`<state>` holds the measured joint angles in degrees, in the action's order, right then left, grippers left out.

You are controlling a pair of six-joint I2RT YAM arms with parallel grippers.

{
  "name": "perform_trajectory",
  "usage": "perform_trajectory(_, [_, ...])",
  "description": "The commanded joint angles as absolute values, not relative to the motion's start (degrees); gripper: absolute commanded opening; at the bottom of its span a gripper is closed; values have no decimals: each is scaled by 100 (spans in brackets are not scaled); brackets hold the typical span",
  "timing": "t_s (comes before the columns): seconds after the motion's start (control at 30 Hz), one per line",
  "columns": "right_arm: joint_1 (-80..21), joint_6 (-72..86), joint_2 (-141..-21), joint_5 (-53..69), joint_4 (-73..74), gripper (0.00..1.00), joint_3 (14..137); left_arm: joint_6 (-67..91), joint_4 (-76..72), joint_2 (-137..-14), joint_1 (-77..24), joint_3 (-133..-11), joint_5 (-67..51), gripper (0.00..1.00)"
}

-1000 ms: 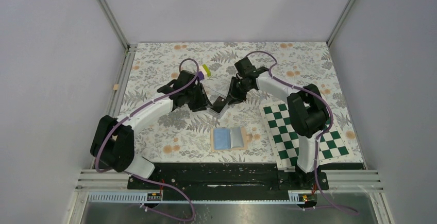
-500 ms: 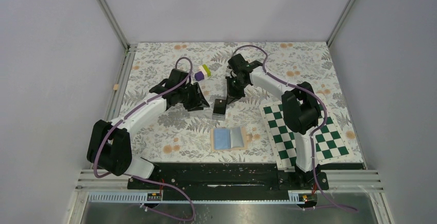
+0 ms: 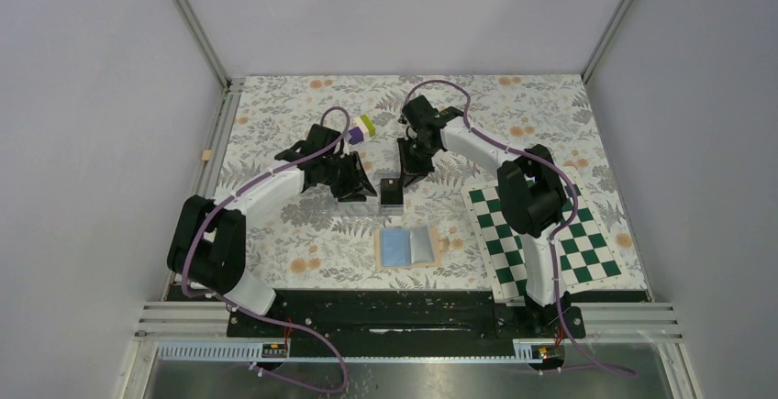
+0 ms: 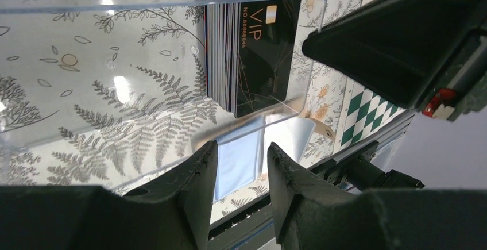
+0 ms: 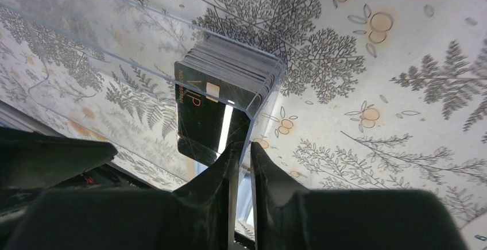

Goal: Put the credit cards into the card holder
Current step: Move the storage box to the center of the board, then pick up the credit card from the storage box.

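A stack of black credit cards (image 3: 392,193) stands at one end of a clear plastic case (image 3: 367,199) on the floral table. In the left wrist view the cards (image 4: 252,49) read "VIP". My right gripper (image 3: 408,171) is shut on the case's end wall beside the cards (image 5: 212,100); in its own view (image 5: 243,146) the thin clear wall sits between the fingers. My left gripper (image 3: 353,188) is open at the case's long side; in its own view (image 4: 242,146) the jaws stand apart. The card holder (image 3: 410,246) lies open, light blue side up, near the front; it also shows in the left wrist view (image 4: 238,169).
A purple-green-white block cluster (image 3: 361,129) sits behind the left gripper. A green-white checkerboard (image 3: 541,234) lies at the right front. A small tan block (image 3: 207,155) rests at the left edge. The frame rail runs along the near edge.
The case with the cards has turned from a slant to lie straight between my grippers. My right gripper turned nearly in place; my left gripper barely shifted.
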<state>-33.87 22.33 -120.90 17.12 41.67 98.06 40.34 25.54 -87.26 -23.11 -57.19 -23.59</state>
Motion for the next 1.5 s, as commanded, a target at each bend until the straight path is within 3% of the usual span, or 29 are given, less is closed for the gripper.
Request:
perform_trajectory(0.0, [-3470, 2477, -11825, 2027, 4232, 21, 9474, 4065, 2088, -9025, -2270, -5981, -2690, 37])
perform_trajectory(0.17, [-3466, 2970, -11511, 2205, 3805, 34, 9013, 3912, 2226, -9532, -2285, -6360, -2581, 31])
perform_trajectory(0.3, [-3461, 3113, -11356, 2213, 3637, 36, 8833, 3823, 2269, -9801, -2281, -6563, -2520, 29])
perform_trajectory(0.8, [-3463, 3260, -11344, 2440, 3397, 23, 8635, 3656, 2285, -10303, -2292, -6818, -2469, 18])
perform_trajectory(0.97, [-3461, 3261, -11353, 2458, 3398, 22, 8635, 3656, 2287, -10365, -2331, -6894, -2487, 16])
perform_trajectory(1.2, [-3463, 3243, -11346, 2469, 3397, 21, 8580, 3640, 2285, -10476, -2429, -6928, -2496, 4])
perform_trajectory(1.47, [-3456, 3234, -11349, 2472, 3393, 20, 8561, 3656, 2183, -10353, -2496, -6927, -2615, 1])
